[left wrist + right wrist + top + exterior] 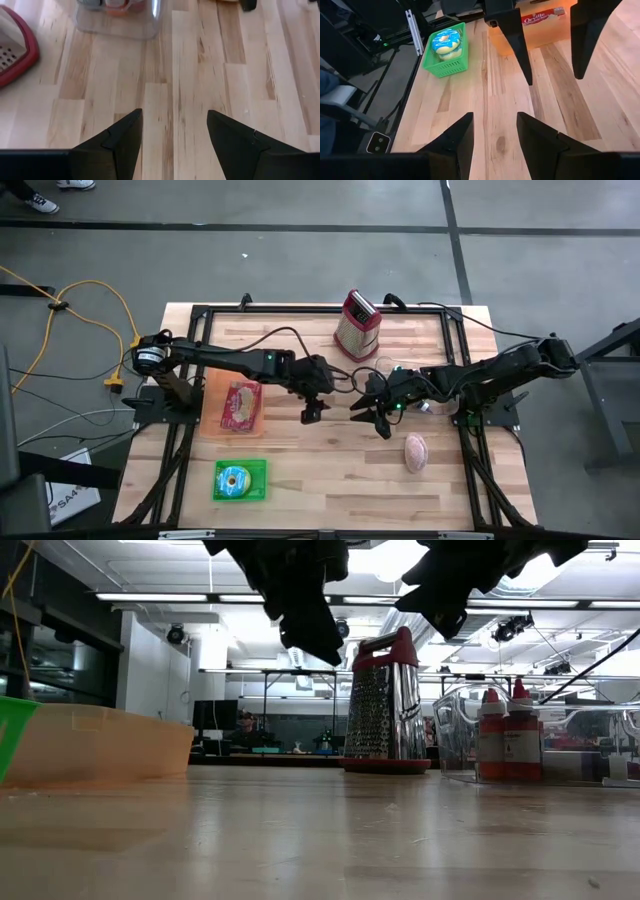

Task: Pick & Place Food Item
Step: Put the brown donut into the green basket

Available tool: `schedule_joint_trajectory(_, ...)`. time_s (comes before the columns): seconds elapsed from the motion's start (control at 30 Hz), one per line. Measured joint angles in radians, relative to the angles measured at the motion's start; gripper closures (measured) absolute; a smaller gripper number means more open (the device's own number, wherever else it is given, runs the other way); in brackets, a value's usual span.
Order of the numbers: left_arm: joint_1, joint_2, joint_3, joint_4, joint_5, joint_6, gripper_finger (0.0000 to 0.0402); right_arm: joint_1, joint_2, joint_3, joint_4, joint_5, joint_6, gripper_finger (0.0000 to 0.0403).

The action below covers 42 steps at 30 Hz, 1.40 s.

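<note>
High view: both arms meet mid-table, nothing carried. Left hand (pixel 314 406) hangs over bare wood just right of the orange tray (pixel 238 406), which already has a snack packet (pixel 241 404) in it. Right hand (pixel 372 412) faces it, near the pink food item (pixel 415 451), which lies loose on the table (pixel 330 480), apart from both hands. Green basket (pixel 240 481) w/ donut (pixel 234 479) sits near the front left. Grater (pixel 357 326) at the back, upright.

Low view: both hands up at the top edge, clear of the table surface. Grater (pixel 385 702) standing, clear bin w/ red-capped bottles (pixel 505 735) to its right. Tray wall (pixel 95 744) on the left.

Left wrist view: fingers (pixel 120 145) about half open, only bare planks between them, nothing held.

Right wrist view: fingers (pixel 457 140) at a narrower gap, empty. Donut (pixel 446 43) in its basket (pixel 445 65) and the tray (pixel 540 32) ahead, left arm's fingers (pixel 517 42) hanging opposite.

Progress, my read: packet and donut look placed; pink item looks like what's left — not yet grasped, prob right arm's job since it's closest. Can't tell its target container from this.
</note>
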Motion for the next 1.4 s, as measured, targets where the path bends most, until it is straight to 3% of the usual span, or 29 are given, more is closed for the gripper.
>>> schedule_joint_trajectory(0.6,0.0,0.0,0.0,0.054,0.0,0.0,0.0185,0.0,0.0,0.0,0.025,0.033,-0.013,0.0264)
schedule_joint_trajectory(0.93,0.0,0.0,0.0,0.08,0.0,0.001,0.0184,0.0,0.0,0.0,0.052,0.019,0.14,0.0264)
schedule_joint_trajectory(1.4,0.0,0.0,0.0,0.079,0.0,0.001,0.0184,0.0,0.011,0.0,0.064,0.073,0.143,0.0264)
